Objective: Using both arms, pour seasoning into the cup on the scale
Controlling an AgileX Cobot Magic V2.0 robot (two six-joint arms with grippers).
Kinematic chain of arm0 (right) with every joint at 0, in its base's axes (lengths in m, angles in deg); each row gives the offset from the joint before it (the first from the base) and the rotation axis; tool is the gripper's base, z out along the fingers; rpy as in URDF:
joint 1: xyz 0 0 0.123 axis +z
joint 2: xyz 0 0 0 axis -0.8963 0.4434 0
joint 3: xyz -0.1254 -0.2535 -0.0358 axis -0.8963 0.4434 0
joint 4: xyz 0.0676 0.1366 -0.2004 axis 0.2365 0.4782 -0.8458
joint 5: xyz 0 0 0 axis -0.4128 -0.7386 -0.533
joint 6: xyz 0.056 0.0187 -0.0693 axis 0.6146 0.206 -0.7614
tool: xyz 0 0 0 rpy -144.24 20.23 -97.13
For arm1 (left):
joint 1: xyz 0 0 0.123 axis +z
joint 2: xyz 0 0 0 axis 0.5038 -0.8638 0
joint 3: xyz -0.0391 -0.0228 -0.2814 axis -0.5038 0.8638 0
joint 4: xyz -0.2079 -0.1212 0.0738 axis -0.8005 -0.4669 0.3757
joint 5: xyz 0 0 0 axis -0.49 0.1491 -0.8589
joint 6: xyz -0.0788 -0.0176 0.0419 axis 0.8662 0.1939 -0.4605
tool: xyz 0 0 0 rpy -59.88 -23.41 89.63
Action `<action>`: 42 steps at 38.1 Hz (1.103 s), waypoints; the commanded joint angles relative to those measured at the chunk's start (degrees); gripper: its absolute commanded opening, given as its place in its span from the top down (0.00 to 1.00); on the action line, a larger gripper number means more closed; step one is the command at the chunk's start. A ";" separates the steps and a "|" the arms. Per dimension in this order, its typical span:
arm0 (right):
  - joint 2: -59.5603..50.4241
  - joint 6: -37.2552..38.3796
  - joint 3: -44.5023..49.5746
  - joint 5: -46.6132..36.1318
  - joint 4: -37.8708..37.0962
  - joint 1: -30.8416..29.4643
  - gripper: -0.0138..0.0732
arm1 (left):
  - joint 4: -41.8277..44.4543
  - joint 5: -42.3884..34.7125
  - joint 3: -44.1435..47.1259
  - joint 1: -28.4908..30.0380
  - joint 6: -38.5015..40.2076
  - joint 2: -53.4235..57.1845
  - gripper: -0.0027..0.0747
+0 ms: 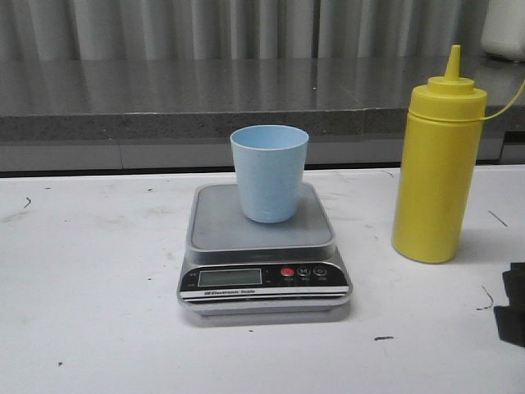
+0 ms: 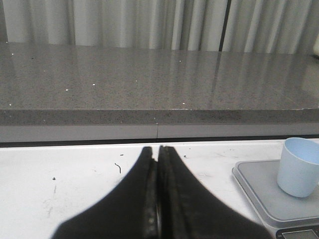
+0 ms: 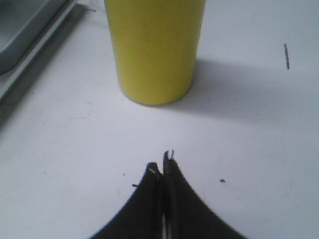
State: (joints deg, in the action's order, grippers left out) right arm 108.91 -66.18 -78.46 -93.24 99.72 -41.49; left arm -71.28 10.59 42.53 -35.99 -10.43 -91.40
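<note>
The pale blue cup (image 1: 269,173) stands upright on the steel platform of the silver scale (image 1: 262,246) at the table's middle. The tall yellow seasoning bottle (image 1: 437,164) stands upright to the right of the scale, nozzle cap on. My left gripper (image 2: 157,149) is shut and empty, high over the table to the left of the scale (image 2: 259,194) and cup (image 2: 299,167). My right gripper (image 3: 162,167) is shut and empty, a short way in front of the bottle's base (image 3: 154,50). In the front view only a black edge of the right arm (image 1: 513,304) shows.
A grey stone ledge (image 1: 164,103) runs along the back of the white table (image 1: 90,312), with a curtain behind. A white container (image 1: 503,29) stands on the ledge at far right. The scale's edge (image 3: 25,35) shows beside the bottle in the right wrist view.
</note>
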 commanded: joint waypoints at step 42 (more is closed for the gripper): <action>-68.48 -16.91 -14.46 57.62 7.37 -0.17 0.98 | -0.63 -4.87 -1.49 0.04 0.46 -0.60 0.99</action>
State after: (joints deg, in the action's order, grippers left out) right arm 43.13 -82.10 -90.94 -34.97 107.28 -41.49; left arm -71.28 10.59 42.53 -35.99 -10.43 -91.40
